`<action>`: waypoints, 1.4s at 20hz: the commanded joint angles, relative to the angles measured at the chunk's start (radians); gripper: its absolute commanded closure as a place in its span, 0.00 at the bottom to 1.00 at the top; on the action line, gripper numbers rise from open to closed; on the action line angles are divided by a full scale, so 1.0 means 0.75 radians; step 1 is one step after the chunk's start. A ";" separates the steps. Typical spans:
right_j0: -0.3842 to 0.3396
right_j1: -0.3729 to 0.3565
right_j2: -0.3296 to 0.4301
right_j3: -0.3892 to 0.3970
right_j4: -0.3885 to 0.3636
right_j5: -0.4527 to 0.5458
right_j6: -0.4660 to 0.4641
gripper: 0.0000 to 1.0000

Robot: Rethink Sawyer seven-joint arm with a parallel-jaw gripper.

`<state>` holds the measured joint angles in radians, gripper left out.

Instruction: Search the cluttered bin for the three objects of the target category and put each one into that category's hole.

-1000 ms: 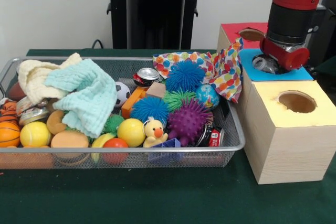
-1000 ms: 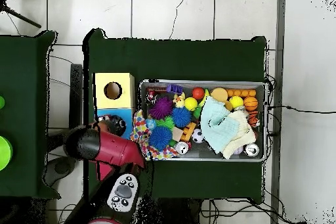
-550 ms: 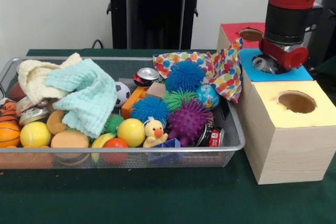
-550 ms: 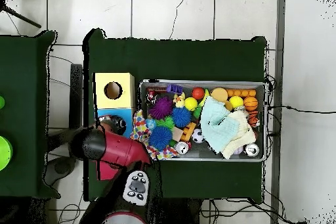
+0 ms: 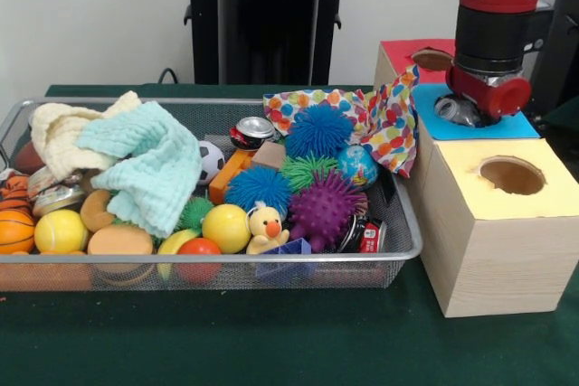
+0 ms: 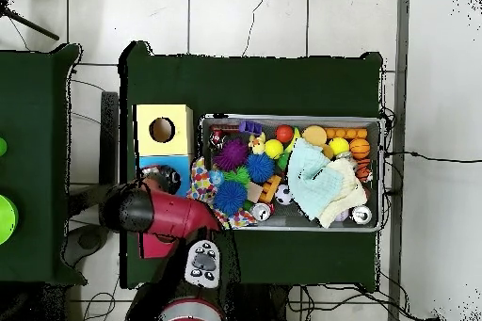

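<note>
My gripper [image 5: 477, 108] hangs low over the blue-topped box [image 5: 516, 127], hidden under the red and black wrist. A crushed silver can [image 5: 455, 110] lies at that box's hole, right at the gripper; whether it is held cannot be seen. From above, the can [image 6: 168, 179] shows beside the arm on the blue box [image 6: 179, 161]. In the wire bin [image 5: 271, 259] a red can with a silver top [image 5: 251, 131] lies near the back, and another red can [image 5: 364, 235] sits at the front right corner.
A red-topped box [image 5: 398, 50] with a hole stands behind the blue one, and a yellow-topped box [image 5: 470, 183] with a hole stands in front. The bin holds spiky balls, sports balls, a rubber duck [image 5: 265, 226], cloths and a spotted cloth [image 5: 389, 119] draped over its right edge.
The gripper has stayed in place above the blue box. In the overhead view the arm's elbow has swung to the right. The silver can stays at the hole.
</note>
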<state>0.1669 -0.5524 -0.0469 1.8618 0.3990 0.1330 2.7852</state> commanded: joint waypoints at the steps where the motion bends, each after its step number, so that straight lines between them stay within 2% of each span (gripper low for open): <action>1: 0.041 0.659 0.265 -0.110 0.072 -0.713 0.543 1.00; 3: 0.080 0.666 0.243 -0.112 0.115 -0.756 0.602 1.00; 4: 0.032 0.676 0.282 -0.109 0.061 -0.776 0.600 1.00; 5: -0.178 0.721 0.448 -0.093 -0.148 -0.790 0.522 1.00; 6: -0.308 0.769 0.546 -0.091 -0.269 -0.778 0.435 1.00; 8: -0.379 0.797 0.593 -0.093 -0.337 -0.751 0.374 1.00; 11: -0.538 0.895 0.710 -0.114 -0.511 -0.732 0.336 1.00; 13: -0.735 1.053 0.852 -0.155 -0.712 -0.685 0.280 1.00; 14: -0.805 1.116 0.899 -0.177 -0.781 -0.644 0.257 1.00; 15: -0.924 1.231 0.977 -0.206 -0.876 -0.574 0.210 1.00; 16: -1.000 1.312 1.024 -0.234 -0.953 -0.520 0.183 1.00; 18: -1.089 1.410 1.075 -0.269 -1.045 -0.456 0.185 1.00; 21: -1.135 1.465 1.105 -0.292 -1.115 -0.421 0.217 1.00; 23: -1.087 1.415 1.085 -0.299 -1.161 -0.477 0.310 1.00; 24: -0.995 1.322 1.034 -0.293 -1.157 -0.573 0.411 1.00; 26: -0.780 1.131 0.888 -0.273 -1.066 -0.773 0.572 1.00; 28: -0.669 1.050 0.803 -0.269 -1.010 -0.863 0.625 1.00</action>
<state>-0.6638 -0.2487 0.7960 1.8637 -0.2142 0.3523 3.1187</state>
